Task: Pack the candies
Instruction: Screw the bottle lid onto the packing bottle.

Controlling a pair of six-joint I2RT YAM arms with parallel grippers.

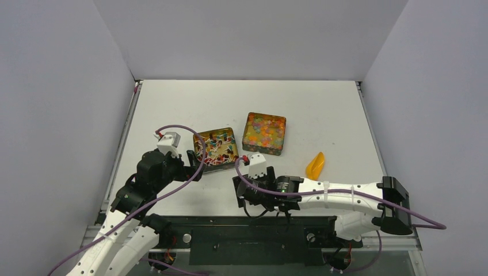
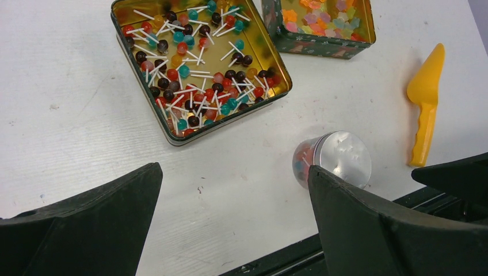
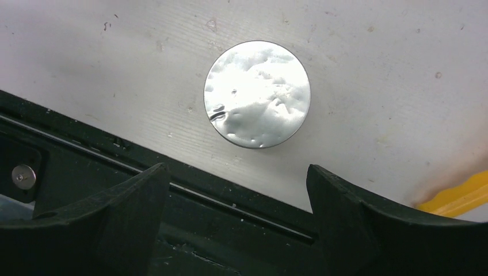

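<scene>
Hanging just above the near edge of the table (image 1: 311,109), the right gripper (image 3: 236,171) has its two dark fingers (image 3: 115,218) spread wide and holds nothing. Below the gap stands a small clear jar (image 3: 257,94) with a shiny, dented silver lid. Neither finger touches it, and it sits close to the black rail (image 3: 69,149) along the table's edge. A few coloured candies (image 2: 302,161) show through the jar's side in the left wrist view. The left gripper (image 2: 234,168) is also wide open and empty, poised over bare white tabletop. Just beyond it lies a gold-lined tin (image 2: 260,41) holding many small red, blue, brown and orange candies on white sticks. A second tin (image 2: 316,46), beside the first and a little farther off, holds pale bead candies (image 2: 325,17) in orange, yellow, pink and green. An orange scoop (image 2: 424,98) lies flat on the table to the right, apart from both tins. The tabletop is white and scuffed, closed in by plain grey walls (image 1: 247,34) on three sides.
</scene>
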